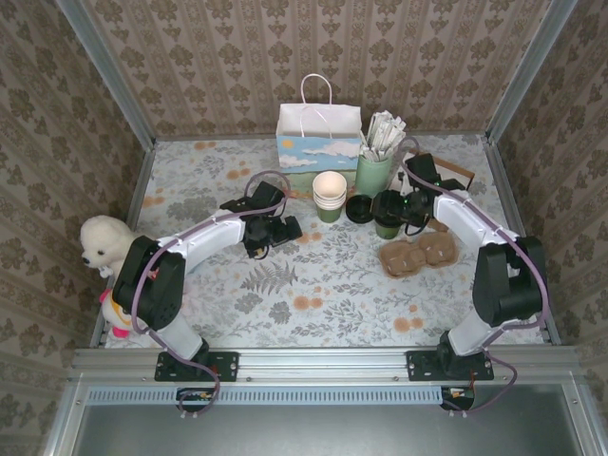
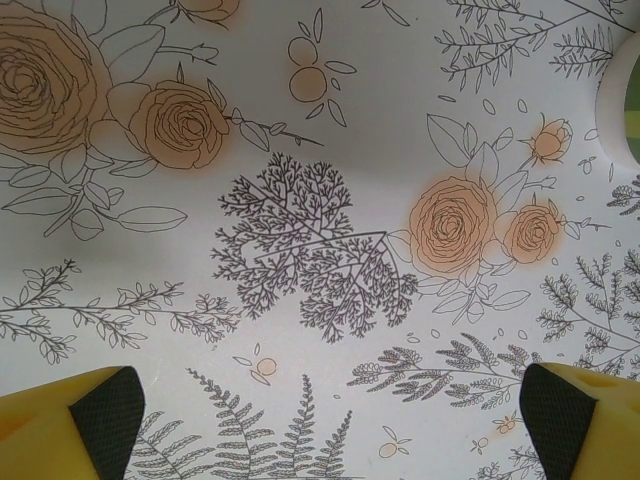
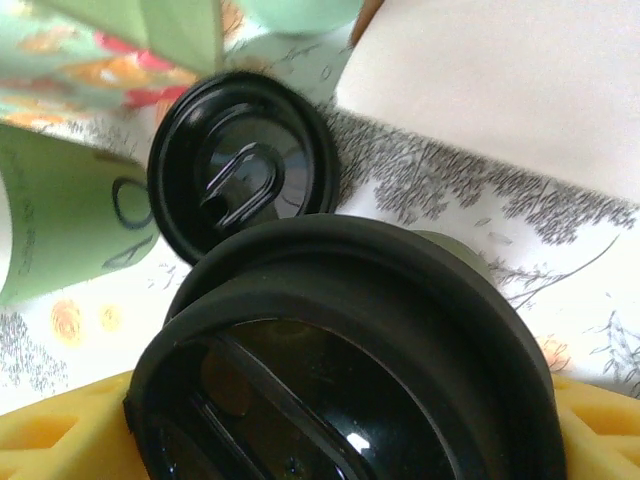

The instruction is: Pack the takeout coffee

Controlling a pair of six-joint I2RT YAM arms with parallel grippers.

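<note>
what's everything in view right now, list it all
takeout coffee: one, dark green with black lid, centre-right
loose lid: one, black, flat beside the coffee
lidless cups: one stack, green, left of the loose lid
stick holder: one, pale green, behind the loose lid
paper bag: one, white with sky print, back
cup carrier: one, brown, right
plush toy: one, white, left edge
left claw: one, open, over the tablecloth
right claw: one, around the coffee, contact unclear

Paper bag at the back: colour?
Paper bag: white top, sky-blue bottom with white clouds; clearest in the top view.
</note>
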